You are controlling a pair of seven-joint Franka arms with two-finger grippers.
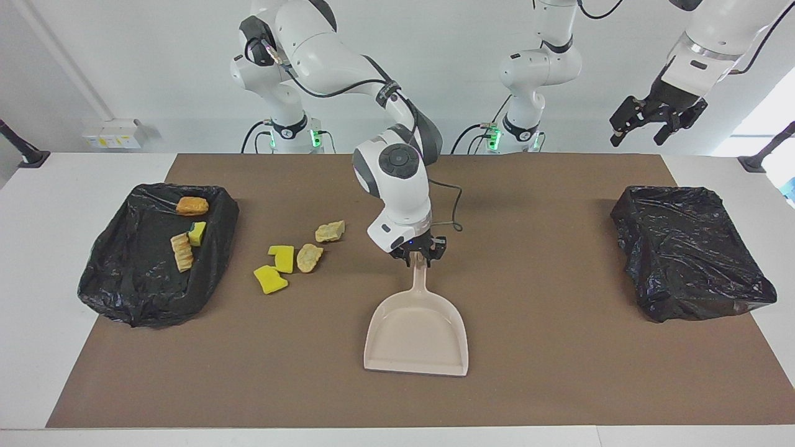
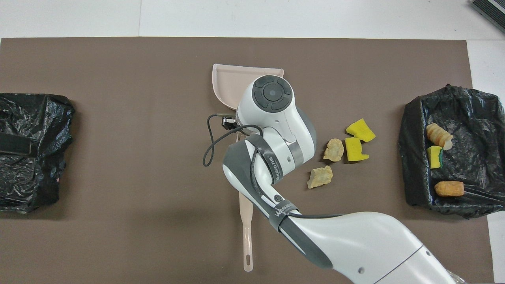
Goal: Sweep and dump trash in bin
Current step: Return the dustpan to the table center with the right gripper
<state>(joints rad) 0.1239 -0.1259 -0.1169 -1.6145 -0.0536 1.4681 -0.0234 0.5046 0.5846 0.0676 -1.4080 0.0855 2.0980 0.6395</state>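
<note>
Right gripper (image 1: pixel 420 252): frame centre, at the beige plastic dustpan's (image 1: pixel 417 335) handle; finger spread unclear.
Left gripper (image 1: pixel 657 116): upper right, raised, fingers spread, empty.

Mid-frame: right gripper (image 1: pixel 420 255) at handle of beige dustpan (image 1: pixel 417 335), pan flat on brown mat (image 1: pixel 534 372). Left-centre: four yellow scraps (image 1: pixel 292 256). Far left: black-lined bin (image 1: pixel 124 292) holding three. Upper right: left gripper (image 1: pixel 646 127) raised, fingers spread.
</note>
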